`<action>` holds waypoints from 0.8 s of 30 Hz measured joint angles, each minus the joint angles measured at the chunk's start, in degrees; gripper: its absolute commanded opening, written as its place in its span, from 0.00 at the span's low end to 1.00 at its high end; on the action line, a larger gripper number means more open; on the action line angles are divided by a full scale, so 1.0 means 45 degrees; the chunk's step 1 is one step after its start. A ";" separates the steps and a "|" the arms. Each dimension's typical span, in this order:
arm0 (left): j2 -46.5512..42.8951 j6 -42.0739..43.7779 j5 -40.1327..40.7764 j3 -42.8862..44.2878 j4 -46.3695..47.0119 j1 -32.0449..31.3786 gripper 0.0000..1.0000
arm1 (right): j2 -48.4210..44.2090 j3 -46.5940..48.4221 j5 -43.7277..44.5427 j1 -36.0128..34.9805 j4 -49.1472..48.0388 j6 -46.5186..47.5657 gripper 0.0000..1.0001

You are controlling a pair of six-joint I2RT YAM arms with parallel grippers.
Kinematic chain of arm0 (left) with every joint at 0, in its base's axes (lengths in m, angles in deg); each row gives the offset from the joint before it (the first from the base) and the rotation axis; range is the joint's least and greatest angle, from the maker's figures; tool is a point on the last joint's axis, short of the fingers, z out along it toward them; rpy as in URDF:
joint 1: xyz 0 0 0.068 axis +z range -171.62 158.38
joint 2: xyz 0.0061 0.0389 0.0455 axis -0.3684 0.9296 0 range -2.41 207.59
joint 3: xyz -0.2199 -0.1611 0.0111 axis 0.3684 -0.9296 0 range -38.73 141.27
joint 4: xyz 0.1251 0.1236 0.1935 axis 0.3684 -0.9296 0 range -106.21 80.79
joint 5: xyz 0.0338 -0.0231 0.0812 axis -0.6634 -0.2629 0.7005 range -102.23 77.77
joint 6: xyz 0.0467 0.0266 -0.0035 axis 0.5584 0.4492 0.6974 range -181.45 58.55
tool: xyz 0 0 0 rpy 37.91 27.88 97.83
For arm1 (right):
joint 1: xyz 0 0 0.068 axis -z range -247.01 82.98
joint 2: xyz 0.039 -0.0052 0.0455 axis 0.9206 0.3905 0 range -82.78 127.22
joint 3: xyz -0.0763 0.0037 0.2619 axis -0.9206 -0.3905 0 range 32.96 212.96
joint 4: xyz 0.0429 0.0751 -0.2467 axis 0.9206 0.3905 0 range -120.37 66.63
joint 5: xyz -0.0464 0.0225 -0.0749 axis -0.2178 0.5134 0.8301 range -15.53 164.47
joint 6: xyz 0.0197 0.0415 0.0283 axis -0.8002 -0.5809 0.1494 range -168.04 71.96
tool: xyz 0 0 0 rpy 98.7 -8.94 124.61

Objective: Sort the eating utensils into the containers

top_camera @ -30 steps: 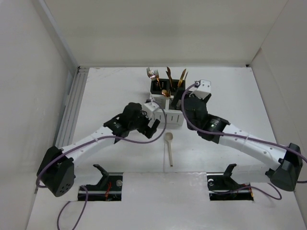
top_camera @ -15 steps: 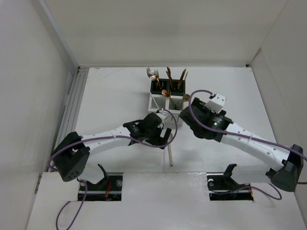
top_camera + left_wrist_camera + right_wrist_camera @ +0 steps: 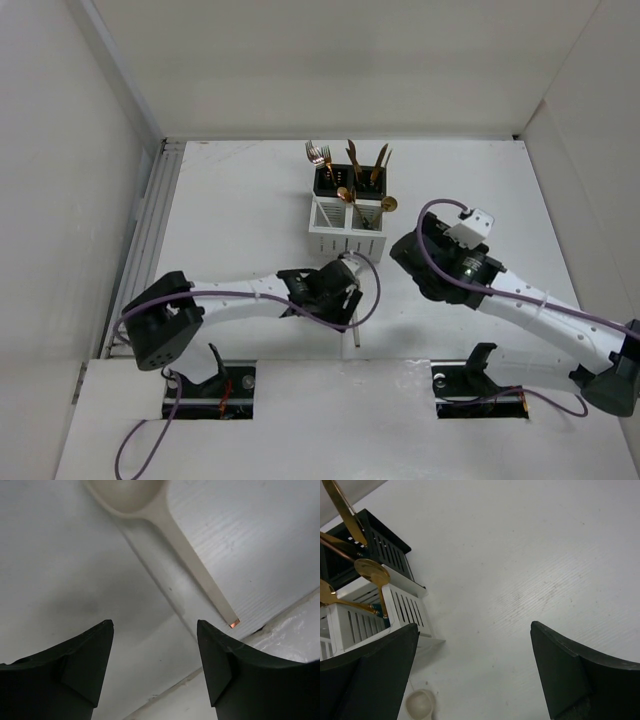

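Note:
The cream spoon (image 3: 190, 555) lies flat on the white table, and only its handle end (image 3: 356, 338) shows in the top view. My left gripper (image 3: 343, 303) hovers low over it, open and empty (image 3: 155, 625), with the handle tip just ahead of its right finger. The black caddy (image 3: 340, 181) and the white caddy (image 3: 347, 230) stand together at the back and hold several gold, copper and silver utensils. My right gripper (image 3: 403, 252) is open and empty (image 3: 474, 626), right of the white caddy (image 3: 400, 612). A gold spoon (image 3: 372, 571) stands in it.
The table's near edge, a seam (image 3: 280, 615), runs just in front of the spoon's handle end. A metal rail (image 3: 150, 215) lines the left side. White walls enclose the table. The cream spoon's bowl (image 3: 420, 703) shows at the bottom of the right wrist view.
My left gripper has swung right and toward the near edge, over the cream spoon. My right gripper has drawn back to the right from the white caddy, where a gold spoon now shows.

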 measured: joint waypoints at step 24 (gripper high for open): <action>0.4114 -0.0801 0.1214 0.3784 -0.1666 -0.0947 0.00 | -0.2987 -0.1127 0.1015 0.0000 0.0845 -0.0335 0.98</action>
